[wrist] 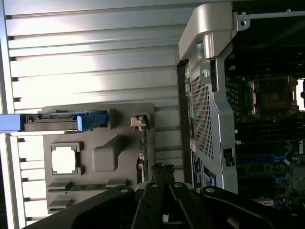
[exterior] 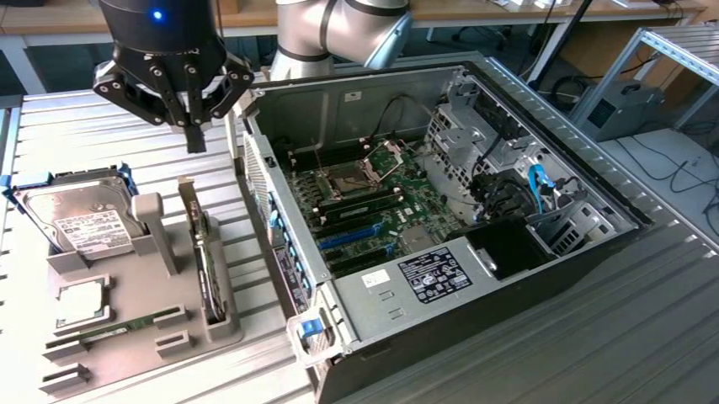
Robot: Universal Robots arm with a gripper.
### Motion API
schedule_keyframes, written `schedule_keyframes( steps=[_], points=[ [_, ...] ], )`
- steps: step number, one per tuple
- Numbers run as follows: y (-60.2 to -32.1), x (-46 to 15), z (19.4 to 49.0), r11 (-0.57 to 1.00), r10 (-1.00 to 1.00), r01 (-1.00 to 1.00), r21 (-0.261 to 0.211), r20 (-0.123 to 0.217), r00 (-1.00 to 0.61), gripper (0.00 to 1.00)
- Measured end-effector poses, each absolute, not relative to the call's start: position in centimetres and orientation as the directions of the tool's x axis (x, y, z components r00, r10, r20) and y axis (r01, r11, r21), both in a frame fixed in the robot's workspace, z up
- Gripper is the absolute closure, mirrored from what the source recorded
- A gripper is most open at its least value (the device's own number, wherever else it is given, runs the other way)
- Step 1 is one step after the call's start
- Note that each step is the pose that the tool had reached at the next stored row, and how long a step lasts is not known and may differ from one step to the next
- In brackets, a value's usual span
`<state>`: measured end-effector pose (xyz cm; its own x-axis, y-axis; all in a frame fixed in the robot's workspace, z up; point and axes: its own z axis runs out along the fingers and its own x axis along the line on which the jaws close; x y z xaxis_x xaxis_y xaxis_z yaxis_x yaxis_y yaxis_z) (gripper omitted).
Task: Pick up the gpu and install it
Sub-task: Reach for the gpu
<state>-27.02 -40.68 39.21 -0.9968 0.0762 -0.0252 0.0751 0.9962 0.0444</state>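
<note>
The tool (exterior: 195, 141), fingers pinched together and empty, hangs above the graphics card (exterior: 202, 252), which stands on edge in the grey holder (exterior: 124, 295) at its six o'clock. Descending unopened, it could jab the card's edge. The computer case (exterior: 261, 181) wall at three o'clock risks a bump.

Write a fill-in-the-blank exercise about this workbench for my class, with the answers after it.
The hand hovering above the gpu is ____ (open or shut).
The gpu stands on its ____ in the grey holder.
The hard drive sits in a ____ caddy.
The grey holder lies to the exterior view's ____ of the computer case.
Answers: shut; edge; blue; left.
</note>
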Motion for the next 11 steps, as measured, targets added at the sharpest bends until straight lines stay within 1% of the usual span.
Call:
schedule_keyframes(
  steps=[11],
  points=[
    [-41.47,-27.02,39.21,0.996,0.076,0.075,0.044,-0.025,-0.997,0.89]
  ],
)
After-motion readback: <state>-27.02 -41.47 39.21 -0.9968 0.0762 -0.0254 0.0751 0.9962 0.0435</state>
